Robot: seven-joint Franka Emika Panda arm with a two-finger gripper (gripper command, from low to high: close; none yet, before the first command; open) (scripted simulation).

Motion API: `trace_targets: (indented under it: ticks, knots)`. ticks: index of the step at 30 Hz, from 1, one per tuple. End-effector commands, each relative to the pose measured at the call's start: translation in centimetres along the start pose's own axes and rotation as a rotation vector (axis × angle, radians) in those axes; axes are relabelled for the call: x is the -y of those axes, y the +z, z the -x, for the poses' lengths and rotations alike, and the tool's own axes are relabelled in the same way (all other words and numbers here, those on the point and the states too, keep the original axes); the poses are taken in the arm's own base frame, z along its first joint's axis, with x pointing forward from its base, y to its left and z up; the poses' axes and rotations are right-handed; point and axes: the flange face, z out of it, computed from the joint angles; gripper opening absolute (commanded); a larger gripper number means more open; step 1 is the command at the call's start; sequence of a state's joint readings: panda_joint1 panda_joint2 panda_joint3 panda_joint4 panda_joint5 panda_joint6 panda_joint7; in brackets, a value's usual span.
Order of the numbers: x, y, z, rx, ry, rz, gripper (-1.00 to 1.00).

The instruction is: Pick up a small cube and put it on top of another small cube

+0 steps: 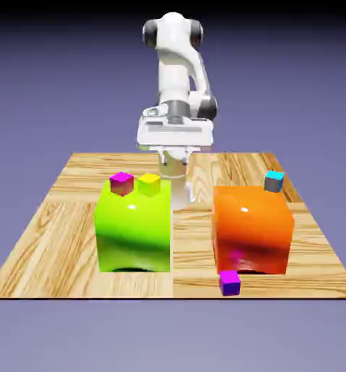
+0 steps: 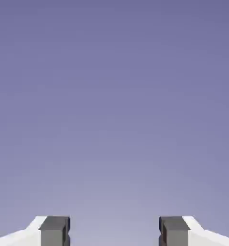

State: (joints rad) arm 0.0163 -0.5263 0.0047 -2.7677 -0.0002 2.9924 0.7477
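The small violet-purple cube (image 1: pixel 230 282) with a magenta-tinted top lies on the wooden table (image 1: pixel 56 243) near its front edge, just in front of the big orange block (image 1: pixel 252 227). My gripper (image 1: pixel 174 157) hangs at the back of the table, above the gap between the two big blocks and far from that cube. In the hand view the gripper (image 2: pixel 114 231) is open; its two grey fingertips (image 2: pixel 54 230) stand wide apart with nothing between them. Only the blue-violet backdrop shows there, and no cube.
A big glossy green block (image 1: pixel 134 227) on the exterior view's left carries a pink-magenta cube (image 1: pixel 121 183) with reddish sides and a yellow cube (image 1: pixel 149 184). A small cyan cube (image 1: pixel 274 181) sits on the orange block's far right corner. A narrow gap separates the two blocks.
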Motion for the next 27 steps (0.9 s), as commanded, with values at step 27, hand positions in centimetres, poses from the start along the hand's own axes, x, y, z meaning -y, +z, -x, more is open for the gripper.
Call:
trace_targets:
  ticks: [27]
  knots:
    - [10.2, 27.2, 6.7, 0.767, -0.051, 0.687, 0.0]
